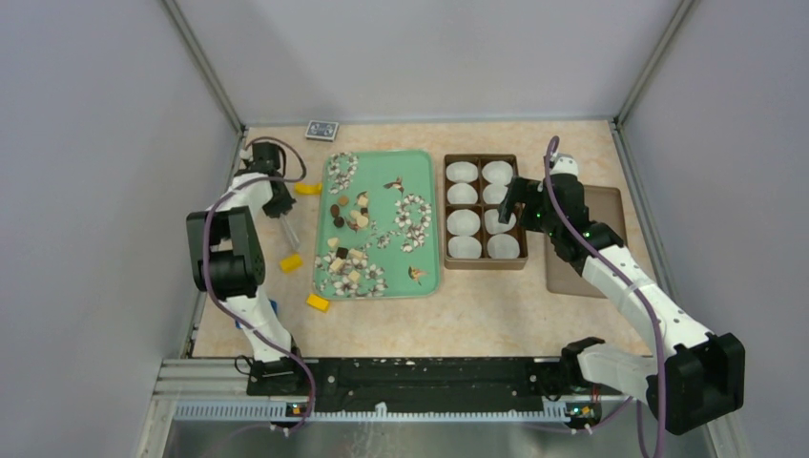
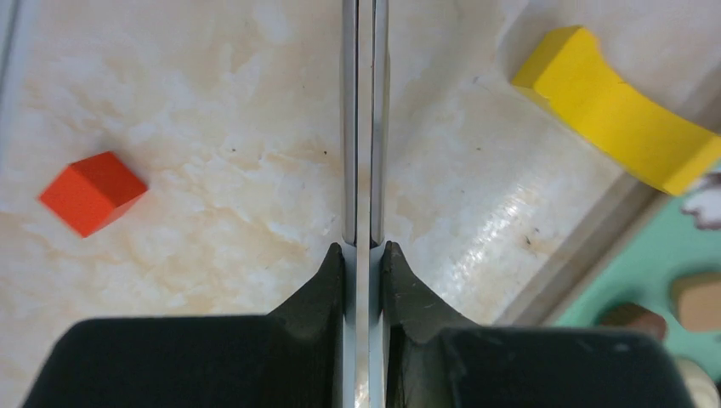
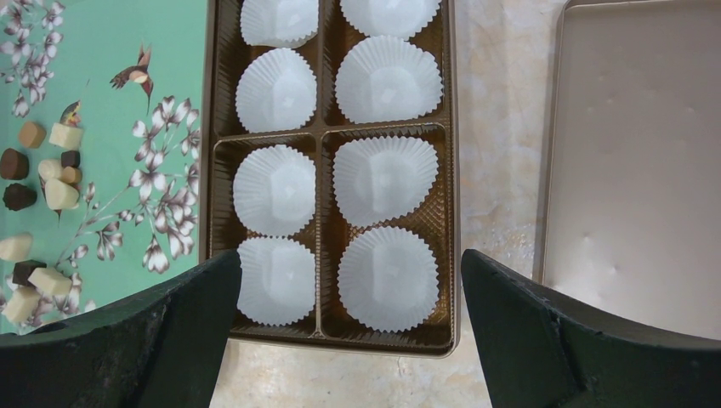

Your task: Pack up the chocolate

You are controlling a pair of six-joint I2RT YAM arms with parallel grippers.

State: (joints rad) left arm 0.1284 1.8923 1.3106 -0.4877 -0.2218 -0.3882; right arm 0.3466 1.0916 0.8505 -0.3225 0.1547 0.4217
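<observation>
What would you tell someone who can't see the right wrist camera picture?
A brown box holding eight empty white paper cups lies below the right gripper, whose jaws are wide open. Left of it, a green flowered tray carries small dark and cream chocolates; a tan lid lies to the right.

I see the beige marbled table [image 1: 477,315] carrying a green tray [image 1: 431,172] at its middle, a brown box [image 1: 485,264] just to the tray's right, and a flat lid [image 1: 606,205] by the right edge. Yellow blocks [image 1: 291,262] and an orange block [image 2: 92,192] lie along the left edge. What may be a small dark card [image 1: 322,129] sits at the far edge.
</observation>
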